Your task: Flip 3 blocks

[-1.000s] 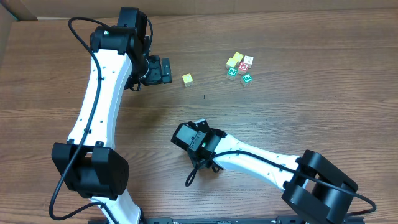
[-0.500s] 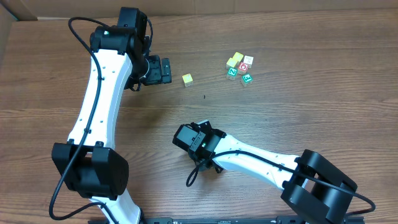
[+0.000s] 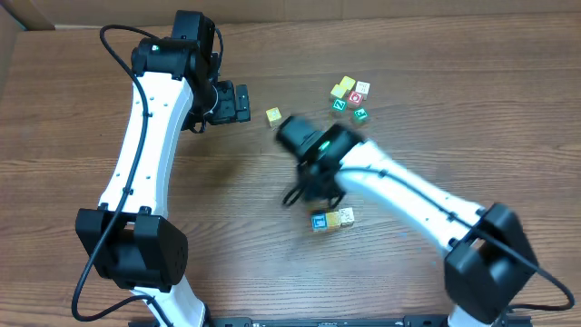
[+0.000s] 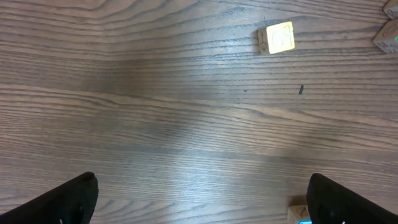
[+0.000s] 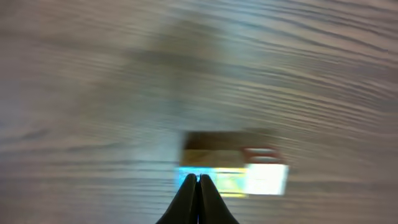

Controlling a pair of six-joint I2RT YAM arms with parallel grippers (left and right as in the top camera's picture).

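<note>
Three blocks lie side by side in a row near the table's middle: a blue-faced block [image 3: 320,222], a pale yellow block [image 3: 334,219] and a cream-white block [image 3: 346,216]. My right gripper [image 3: 322,193] hangs blurred just behind the row, shut with nothing in it. The right wrist view is smeared: the shut right gripper [image 5: 198,178] points at the cyan block [image 5: 189,176], with the yellow block [image 5: 227,180] and white block [image 5: 267,177] to its right. My left gripper [image 3: 239,102] stands open and empty at the back left, its fingers [image 4: 74,199] wide apart over bare wood.
A brighter yellow cube [image 3: 273,115] [image 4: 277,37] lies alone just right of the left gripper. A cluster of red-marked and green-marked cubes [image 3: 350,97] sits at the back right. The right arm [image 3: 408,195] runs diagonally to the front right corner.
The right arm has swung quickly from the front middle toward the back, uncovering the row of three blocks it had hidden. The left arm has not moved.
</note>
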